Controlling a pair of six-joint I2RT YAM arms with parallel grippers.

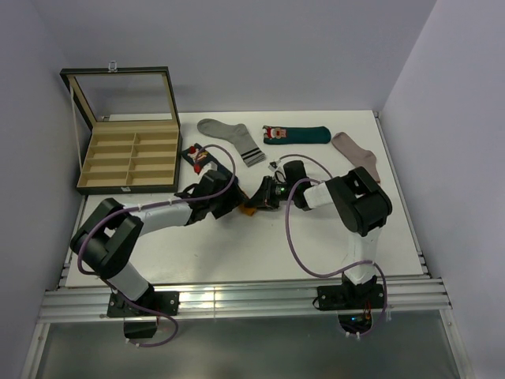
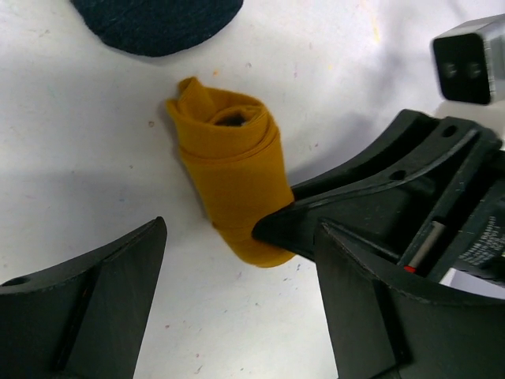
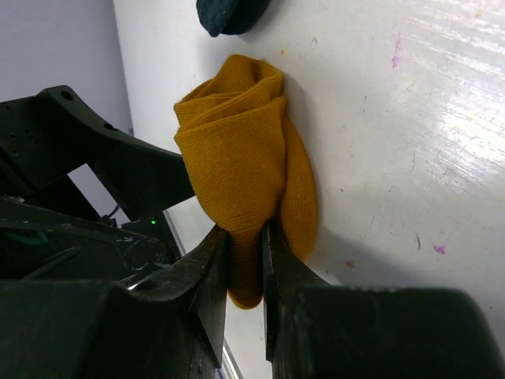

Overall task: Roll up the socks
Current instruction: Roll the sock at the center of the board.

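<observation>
The mustard-orange sock [image 2: 229, 170] lies rolled into a tight bundle on the white table at mid-table, and shows as a small orange patch in the top view [image 1: 248, 210]. My right gripper [image 3: 245, 237] is shut on one end of the roll [image 3: 237, 158]; it sits just right of the roll in the top view [image 1: 260, 197]. My left gripper [image 2: 241, 233] is open, its jaws standing apart on either side of the roll's lower end without touching it [image 1: 235, 204]. The navy sock [image 1: 197, 156] lies behind the left arm. The dark teal sock [image 1: 296, 134] lies flat at the back.
An open wooden compartment box [image 1: 126, 154] stands at the back left. A grey striped sock [image 1: 233, 138] lies beside the teal one. A pinkish-beige sock [image 1: 357, 154] lies at the back right. The navy sock's edge [image 2: 158, 20] is close behind the roll.
</observation>
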